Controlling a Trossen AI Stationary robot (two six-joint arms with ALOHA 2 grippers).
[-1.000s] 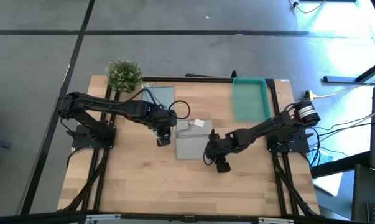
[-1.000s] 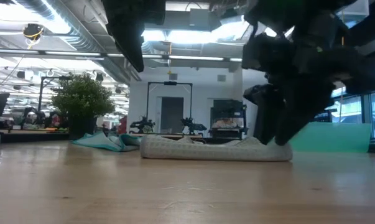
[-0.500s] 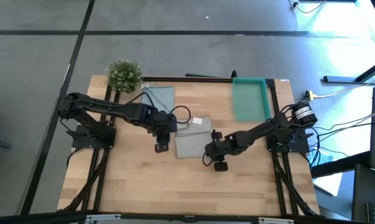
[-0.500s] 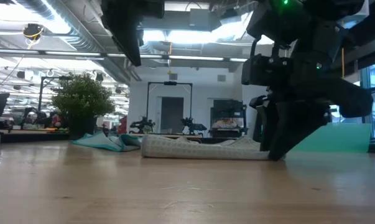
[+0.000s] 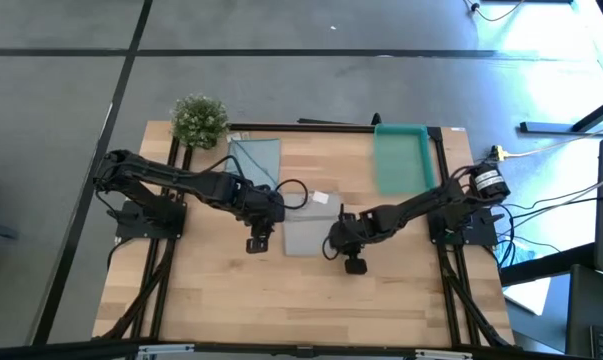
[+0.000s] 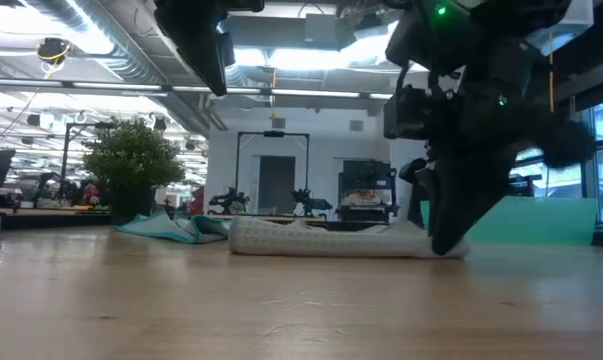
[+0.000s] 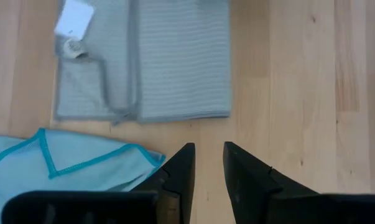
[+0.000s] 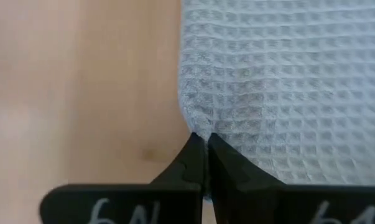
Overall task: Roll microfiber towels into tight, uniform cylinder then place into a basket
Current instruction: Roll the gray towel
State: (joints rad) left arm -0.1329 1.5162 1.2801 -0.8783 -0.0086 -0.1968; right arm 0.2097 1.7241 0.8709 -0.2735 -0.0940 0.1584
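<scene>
The pale grey towel (image 5: 306, 225) lies folded flat mid-table, a white label (image 5: 319, 197) at its far right. My right gripper (image 8: 204, 142) is shut on this towel's near right corner and also shows in the high view (image 5: 333, 244). The light blue towel (image 5: 256, 160) lies spread at the far left, beside the plant. The teal basket (image 5: 401, 158) stands at the far right. My left gripper (image 7: 207, 155) hangs open above bare wood left of the grey towel, close to the blue towel's corner (image 7: 143, 154). My right gripper pinches the grey towel's near right corner (image 8: 203, 127) between its two fingertips. The fingers slant down from the table's right. How many layers they have cannot be seen. The towel lies flat on the table (image 6: 331, 240).
A small bushy green plant (image 5: 199, 120) stands at the far left corner. A black frame (image 5: 301, 124) runs along the table's far edge. Bare wood (image 5: 301, 300) spreads across the near half of the table.
My right gripper has shut on the grey towel's near right corner and has rolled a little at the wrist. My left gripper has swung toward the table's near edge, staying open and high. The towels lie as before.
</scene>
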